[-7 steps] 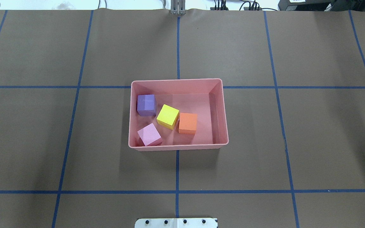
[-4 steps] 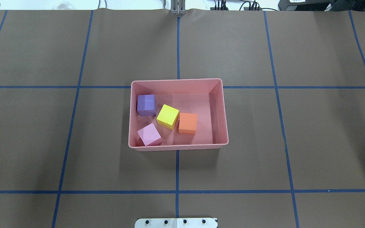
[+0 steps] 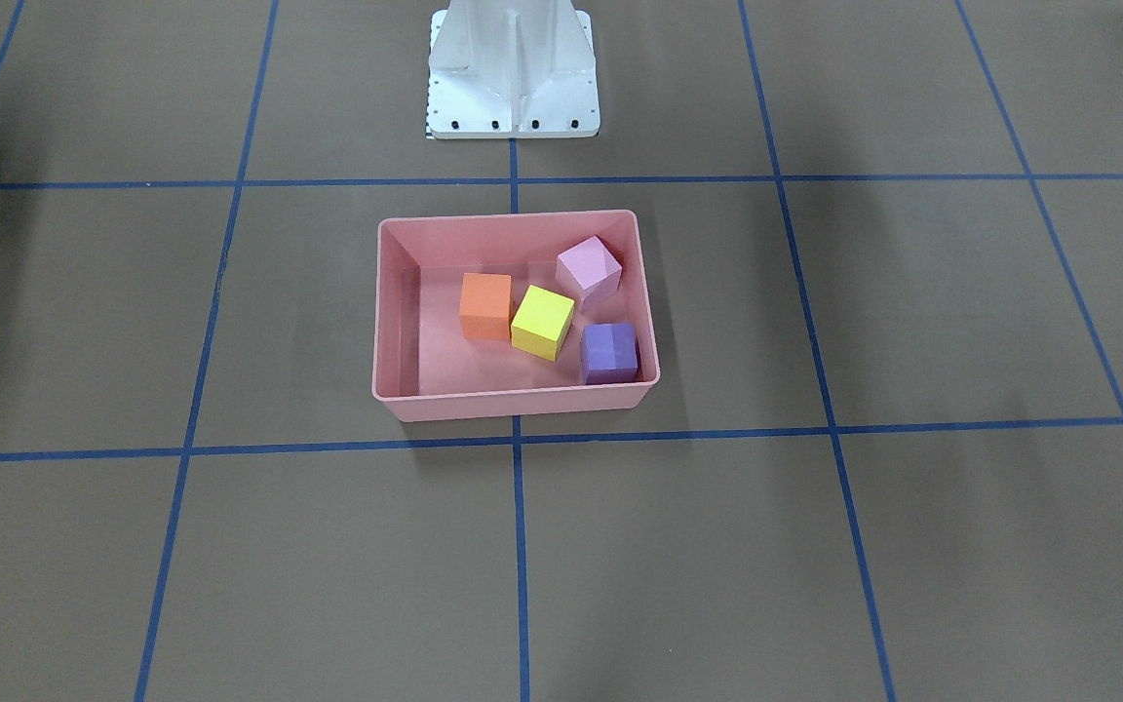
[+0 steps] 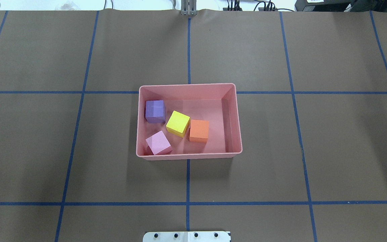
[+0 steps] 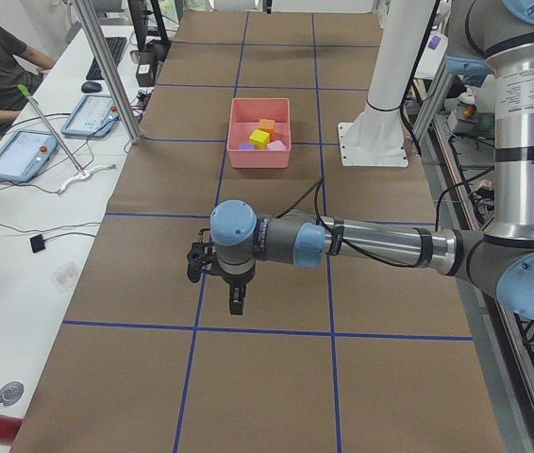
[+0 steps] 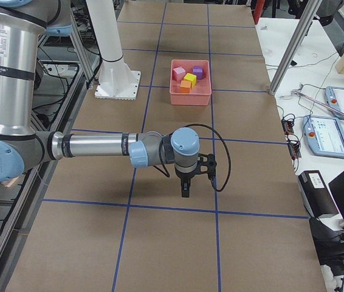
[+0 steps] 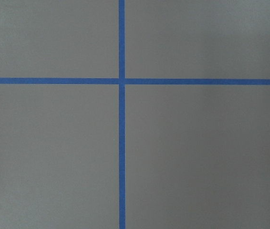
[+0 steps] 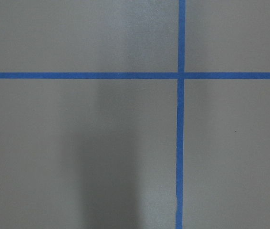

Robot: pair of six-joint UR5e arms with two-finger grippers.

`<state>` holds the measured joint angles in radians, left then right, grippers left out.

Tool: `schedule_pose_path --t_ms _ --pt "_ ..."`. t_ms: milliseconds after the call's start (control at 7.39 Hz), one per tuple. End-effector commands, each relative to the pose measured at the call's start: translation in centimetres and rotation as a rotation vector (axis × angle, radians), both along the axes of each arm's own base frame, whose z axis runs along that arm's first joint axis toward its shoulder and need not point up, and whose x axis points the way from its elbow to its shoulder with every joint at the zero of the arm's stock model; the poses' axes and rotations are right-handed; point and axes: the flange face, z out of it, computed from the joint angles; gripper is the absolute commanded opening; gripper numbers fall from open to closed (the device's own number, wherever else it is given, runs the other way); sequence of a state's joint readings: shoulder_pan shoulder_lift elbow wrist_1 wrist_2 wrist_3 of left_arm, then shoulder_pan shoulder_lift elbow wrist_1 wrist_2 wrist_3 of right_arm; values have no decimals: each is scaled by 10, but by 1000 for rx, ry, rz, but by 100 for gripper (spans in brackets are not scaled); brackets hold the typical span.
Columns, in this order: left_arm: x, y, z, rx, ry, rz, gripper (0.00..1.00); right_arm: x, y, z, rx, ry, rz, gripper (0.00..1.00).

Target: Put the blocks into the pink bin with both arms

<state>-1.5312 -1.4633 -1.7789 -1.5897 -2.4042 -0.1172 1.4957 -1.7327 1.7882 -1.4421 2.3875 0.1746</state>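
Left arm, grey-and-silver with light-blue joint caps: stretched high over the brown paper-covered worktop (image 4: 79, 151), well apart from the bin. Its black left fingers (image 5: 236, 302) point down beside a blue tape grid line (image 4: 188, 50); seen only from the side, so whether they are spread or closed cannot be told. Salmon-pink rectangular plastic bin (image 4: 188, 155), low-walled, at the worktop's middle, astride a tape crossing, with all four cubes inside. Matte purple cube (image 4: 155, 111) sits against the bin's left wall. Pale pink-lilac cube (image 4: 159, 143), turned askew, is in the near-left corner. Yellow cube (image 4: 178, 123), also askew, is near the centre. Orange cube (image 4: 199, 130) lies square to the walls, just beside the yellow one. Right arm, same build: high over the worktop, well apart from the bin, its black right fingers (image 6: 186, 190) pointing down near a tape line; their spread cannot be told. White metal pedestal base (image 3: 513, 68) stands near the bin.
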Motion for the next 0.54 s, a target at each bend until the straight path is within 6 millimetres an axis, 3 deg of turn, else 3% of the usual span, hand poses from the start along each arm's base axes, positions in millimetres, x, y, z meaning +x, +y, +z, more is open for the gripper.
schedule_pose_path --t_ms 0,406 --pt "-1 -4 7 -20 -3 -11 100 1 -2 -3 14 5 -1 100" --pt "-2 -7 3 -13 -3 -14 100 1 -5 -6 43 4 -1 100"
